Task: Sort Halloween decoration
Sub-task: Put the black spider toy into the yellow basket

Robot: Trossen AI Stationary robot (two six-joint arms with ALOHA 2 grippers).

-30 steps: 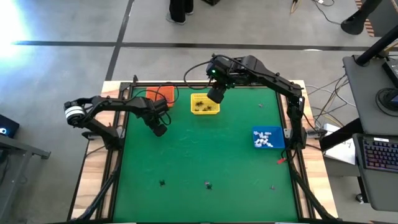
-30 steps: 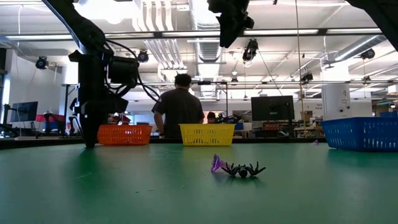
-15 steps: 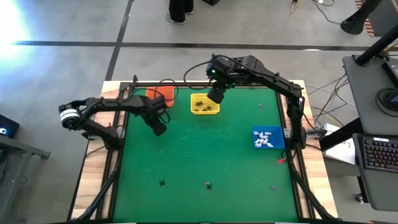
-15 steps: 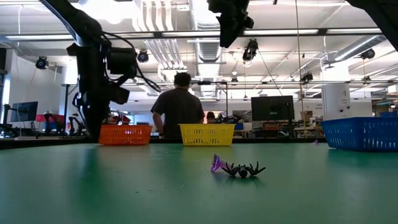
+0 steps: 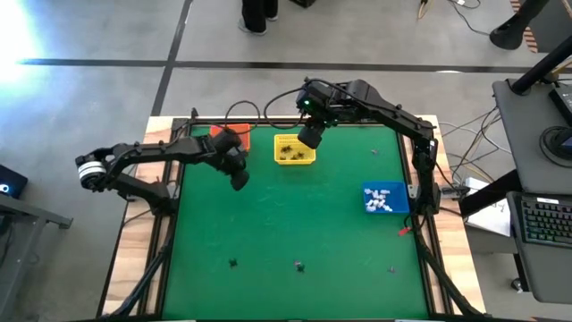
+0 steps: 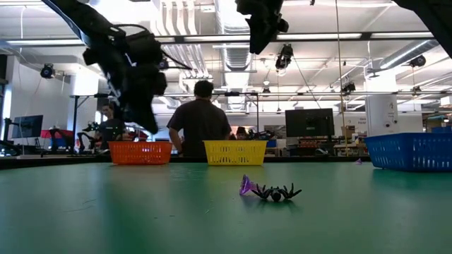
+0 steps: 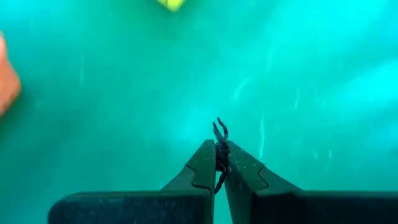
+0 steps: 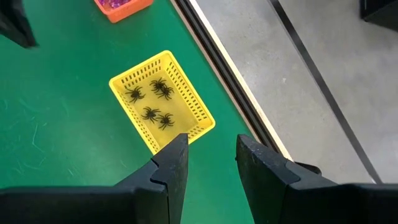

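My left gripper (image 5: pixel 239 181) hangs above the green table (image 5: pixel 295 224), between the orange basket (image 5: pixel 231 136) and the yellow basket (image 5: pixel 294 150). It is shut on a tiny black spider trinket (image 7: pixel 219 132). My right gripper (image 8: pixel 211 158) stands open high over the yellow basket (image 8: pixel 163 102), nothing between its fingers. Several black spiders (image 8: pixel 155 102) lie in that basket. The blue basket (image 5: pixel 385 199) holds white trinkets. A black spider beside a purple trinket (image 6: pixel 272 191) lies on the table near the front edge. My left gripper pinches the black spider between its two fingertips (image 7: pixel 205 163). Thin legs (image 7: pixel 219 128) stick out past the tips; the body is hidden between them. The fingers slant down toward the table's right, and the spider is lifted clear of the table.
Loose trinkets lie along the near edge (image 5: pixel 233 263) (image 5: pixel 298 265) (image 5: pixel 391 269), and one sits at the far right (image 5: pixel 374 152). The orange basket (image 8: pixel 121 7) holds purplish pieces. A person (image 6: pixel 201 120) stands beyond the table's far edge.
My left gripper has risen from the table surface with the black spider, gone a little toward the yellow basket, and tipped from pointing nearly straight down to a slant. It has stayed shut.
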